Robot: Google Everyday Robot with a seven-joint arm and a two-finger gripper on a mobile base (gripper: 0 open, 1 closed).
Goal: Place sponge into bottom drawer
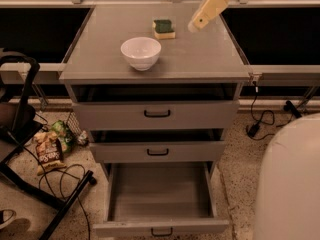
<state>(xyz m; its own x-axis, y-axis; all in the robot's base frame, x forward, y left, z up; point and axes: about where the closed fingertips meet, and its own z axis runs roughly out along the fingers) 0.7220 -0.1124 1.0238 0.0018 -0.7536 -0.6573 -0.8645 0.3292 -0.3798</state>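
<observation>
The sponge (164,28), a small rectangular block with a dark green scouring layer on pale yellow foam, lies at the back of the flat grey cabinet top (200,59), not gripped. The cream-coloured gripper (196,24) hangs just to its right; whether it is open or closed I cannot tell. The deep grey bottom drawer (157,199) stands pulled out. I judge that a sideways approach could push the sponge off the back edge, a shallow pinch could slip on the foam, and the round white bowl (141,52) sits near the carry path.
</observation>
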